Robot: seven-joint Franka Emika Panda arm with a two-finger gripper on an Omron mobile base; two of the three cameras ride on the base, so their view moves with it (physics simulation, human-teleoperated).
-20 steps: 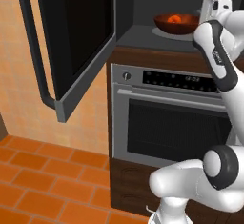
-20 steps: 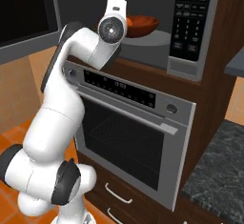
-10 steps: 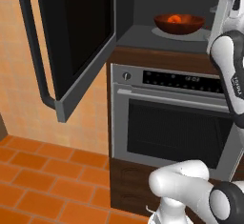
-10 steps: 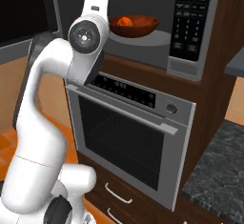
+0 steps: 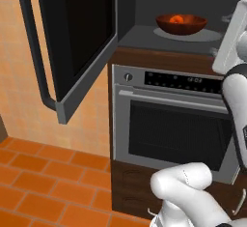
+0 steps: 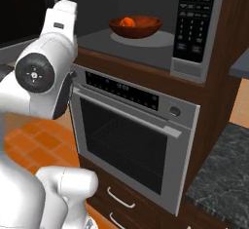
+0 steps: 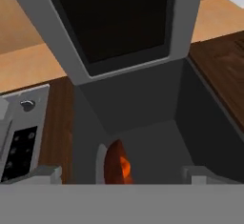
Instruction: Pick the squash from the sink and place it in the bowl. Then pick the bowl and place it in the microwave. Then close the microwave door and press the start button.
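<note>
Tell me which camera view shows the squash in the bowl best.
The right base view: the squash sits unobstructed and fairly large in the bowl inside the microwave. The left base view shows it smaller and farther off. In the hand view it is a tilted orange patch at the lower edge.

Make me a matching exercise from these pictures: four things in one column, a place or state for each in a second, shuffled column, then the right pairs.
Things:
1. squash
2. bowl
3. microwave door
4. oven

Places or states:
A. swung open
B. shut, below the microwave
C. lying in the bowl
D. on the round plate inside the microwave

Pairs: 1-C, 2-D, 3-A, 4-B
</note>
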